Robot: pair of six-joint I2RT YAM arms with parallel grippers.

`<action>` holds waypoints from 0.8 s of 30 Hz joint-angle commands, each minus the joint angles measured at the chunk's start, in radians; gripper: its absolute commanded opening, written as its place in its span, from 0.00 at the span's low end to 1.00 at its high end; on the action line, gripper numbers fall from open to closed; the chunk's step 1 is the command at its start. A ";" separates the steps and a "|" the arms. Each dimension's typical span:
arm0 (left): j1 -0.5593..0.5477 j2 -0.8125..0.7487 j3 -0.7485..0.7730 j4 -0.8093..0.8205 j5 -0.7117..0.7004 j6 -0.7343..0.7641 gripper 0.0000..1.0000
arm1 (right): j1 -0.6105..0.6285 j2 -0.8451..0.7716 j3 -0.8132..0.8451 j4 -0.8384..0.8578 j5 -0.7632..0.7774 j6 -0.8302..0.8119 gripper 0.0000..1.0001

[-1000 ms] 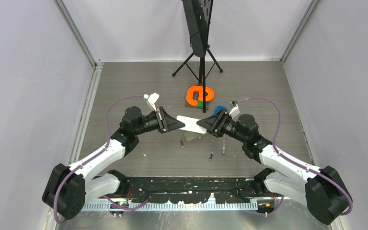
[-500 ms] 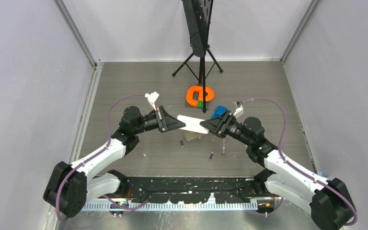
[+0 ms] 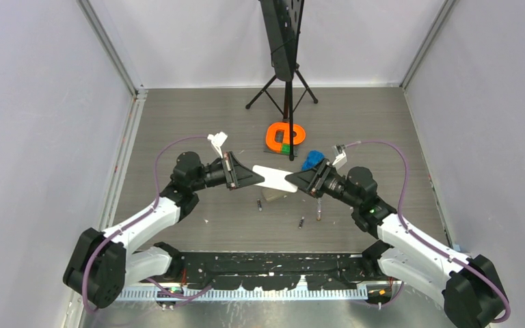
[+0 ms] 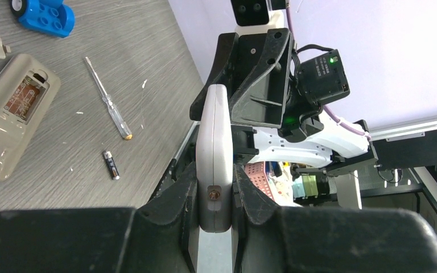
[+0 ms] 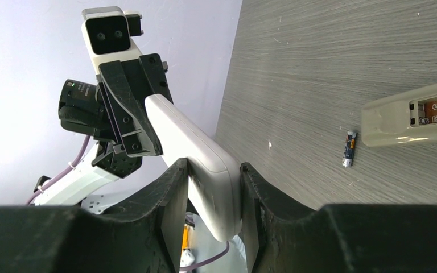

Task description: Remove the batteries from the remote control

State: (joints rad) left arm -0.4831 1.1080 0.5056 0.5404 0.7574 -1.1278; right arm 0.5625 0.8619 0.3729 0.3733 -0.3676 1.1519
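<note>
White remote control (image 3: 274, 178) in left gripper (image 3: 256, 178) and right gripper (image 3: 294, 180).

Lab robot cell: white panel walls (image 3: 41, 102), aluminium frame posts (image 3: 109, 48), tripod (image 3: 288, 102).

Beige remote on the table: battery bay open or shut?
Open. The beige remote lies with its bay uncovered, the brown inside showing.

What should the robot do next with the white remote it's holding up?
Probably hold the slim white plastic remote firm with the left gripper and use the right gripper to try opening its back. Each pinches one end in mid-air, and no open battery slot shows on it.
</note>
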 commanded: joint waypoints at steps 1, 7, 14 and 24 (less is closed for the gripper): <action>0.015 0.011 0.003 0.076 -0.006 0.020 0.00 | 0.000 0.005 0.037 -0.033 -0.050 -0.045 0.41; 0.016 0.022 -0.005 0.095 -0.013 0.009 0.00 | 0.000 0.014 0.024 -0.003 -0.059 -0.028 0.54; 0.018 0.023 -0.005 0.093 -0.017 0.006 0.00 | 0.000 -0.006 0.014 -0.019 -0.015 -0.034 0.36; 0.018 0.034 -0.007 0.117 0.013 -0.012 0.00 | 0.000 0.068 0.035 0.056 0.005 -0.017 0.41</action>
State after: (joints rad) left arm -0.4690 1.1465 0.5007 0.5800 0.7460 -1.1267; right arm 0.5610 0.9043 0.3744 0.3576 -0.3794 1.1313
